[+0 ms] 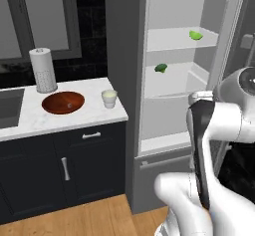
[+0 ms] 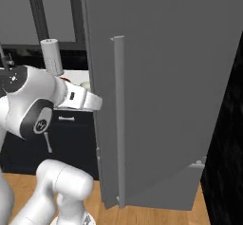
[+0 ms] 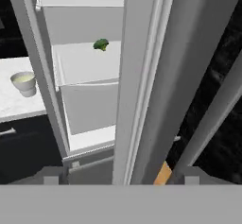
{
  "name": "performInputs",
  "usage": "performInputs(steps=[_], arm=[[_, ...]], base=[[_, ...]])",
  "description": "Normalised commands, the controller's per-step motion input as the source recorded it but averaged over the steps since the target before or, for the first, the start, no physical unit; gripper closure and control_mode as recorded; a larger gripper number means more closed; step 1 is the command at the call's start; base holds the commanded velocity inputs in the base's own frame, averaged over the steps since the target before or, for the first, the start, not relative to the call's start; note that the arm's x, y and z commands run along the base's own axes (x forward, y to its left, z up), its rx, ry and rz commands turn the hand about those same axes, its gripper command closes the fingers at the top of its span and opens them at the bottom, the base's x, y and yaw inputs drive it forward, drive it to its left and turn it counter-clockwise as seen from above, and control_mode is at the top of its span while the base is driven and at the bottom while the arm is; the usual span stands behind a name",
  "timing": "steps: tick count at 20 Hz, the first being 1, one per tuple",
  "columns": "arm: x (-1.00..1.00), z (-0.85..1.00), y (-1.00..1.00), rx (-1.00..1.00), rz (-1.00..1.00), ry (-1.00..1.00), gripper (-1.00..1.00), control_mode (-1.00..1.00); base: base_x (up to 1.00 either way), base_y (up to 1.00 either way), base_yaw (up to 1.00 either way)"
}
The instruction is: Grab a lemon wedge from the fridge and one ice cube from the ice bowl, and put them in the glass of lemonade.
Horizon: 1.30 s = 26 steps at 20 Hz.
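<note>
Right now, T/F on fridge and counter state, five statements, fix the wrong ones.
1. The fridge door stands open. True.
2. The lemon wedge lies in the ice bowl. False: it lies on the fridge's upper shelf.
3. The glass of lemonade stands on the counter, right of the bowl. True.
4. The dark green broccoli-like piece shares the wedge's shelf. False: it sits one shelf lower.
5. The paper-towel roll lies toppled on the counter. False: it stands upright behind the bowl.
</note>
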Motion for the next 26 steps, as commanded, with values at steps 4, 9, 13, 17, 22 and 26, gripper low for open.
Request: performInputs(steps=[4, 9, 13, 17, 22, 26], arm=[[-0.3, 0.66, 1.0, -0.41, 0.0, 0.13, -1.0, -1.0], [0.53, 0.25, 0.82, -0.42, -0.09, 0.48, -1.0, -1.0], [1.0, -0.2, -0.03, -0.11, -0.01, 0.61, -1.0, -1.0], [1.0, -0.47, -0.31, -0.03, 0.0, 0.52, -1.0, -1.0], [1.0, -0.67, -0.47, -0.02, 0.0, 0.54, -1.0, -1.0], [0.88, -0.59, -0.88, 0.0, -0.02, 0.32, -1.0, -1.0]], base=[[0.0, 0.0, 0.0], [0.0, 0.0, 0.0], [0.0, 0.0, 0.0], [0.0, 0.0, 0.0], [0.0, 0.0, 0.0], [0.0, 0.0, 0.0]])
